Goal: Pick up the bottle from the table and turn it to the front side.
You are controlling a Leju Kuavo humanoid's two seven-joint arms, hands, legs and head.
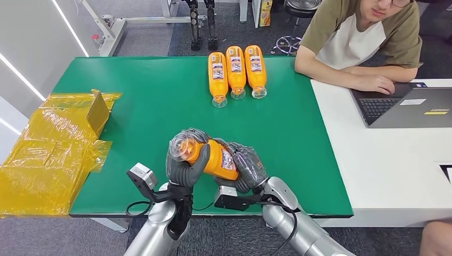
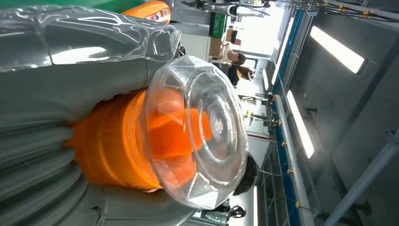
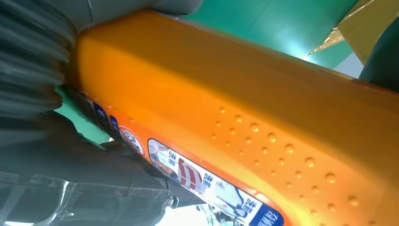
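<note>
The green table (image 1: 160, 101) spreads out ahead of both hands, with a white desk (image 1: 384, 160) butting against it beyond the right hand, where a seated person (image 1: 362, 37) rests an arm beside a laptop (image 1: 405, 104); grey floor and stool legs lie past the table's far edge. Off to the outside of the left hand sits a heap of crumpled yellow wrapping (image 1: 53, 144). Well ahead of the hands, three orange bottles (image 1: 236, 72) lie side by side, labels up, caps toward the robot. The lifting seems done: the bottle (image 1: 210, 157) is off the table, held between the two hands near the table's near edge. The left hand (image 1: 181, 165) wraps the neck end just behind the clear faceted cap (image 2: 197, 132), and the right hand (image 1: 245, 168) grips the body, its label (image 3: 207, 183) showing along the side turned to the right hand's palm. What appears to be left is the right hand letting go, then the left hand alone carrying the bottle.
</note>
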